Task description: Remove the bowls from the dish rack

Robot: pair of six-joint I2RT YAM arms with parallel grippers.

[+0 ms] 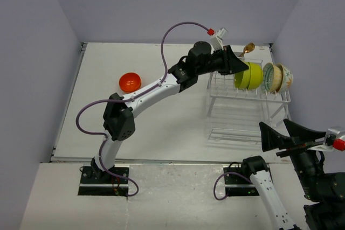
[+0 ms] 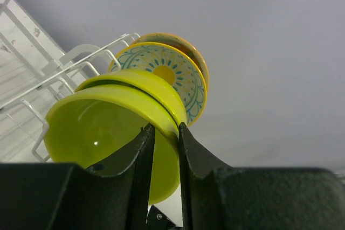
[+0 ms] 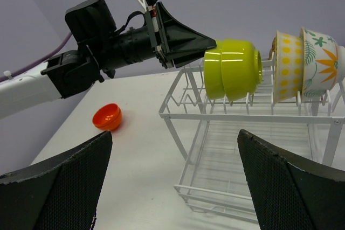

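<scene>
Not yet gripping: the left gripper (image 2: 165, 132) is part open around the rim of the nearer lime-green bowl (image 2: 102, 133), with one finger inside the bowl and one against its outer wall.
Bowl's facing: it stands on edge, with its mouth toward the table's left edge and its base toward the right edge. Its axis runs level, along the top tier of the rack.
Bowl against gripper: the bowl sits straight ahead of the fingertips, which straddle the top part of its rim. Whether it rests on the wires cannot be told.
Row behind it: a second lime-green bowl (image 2: 145, 82) sits close against its back. Next come a yellow patterned bowl (image 3: 288, 68) and a cream floral bowl (image 3: 321, 65), all on edge in the same tier.
Dish rack (image 1: 242, 98): white wire, by the table's right edge, near the back right corner.
Orange-red bowl (image 1: 130, 82): on the table (image 1: 161, 127) toward the back left, well apart from the rack.
Right gripper (image 1: 275, 126): fingers spread wide, holding nothing, near the front right corner, just in front of the rack.
</scene>
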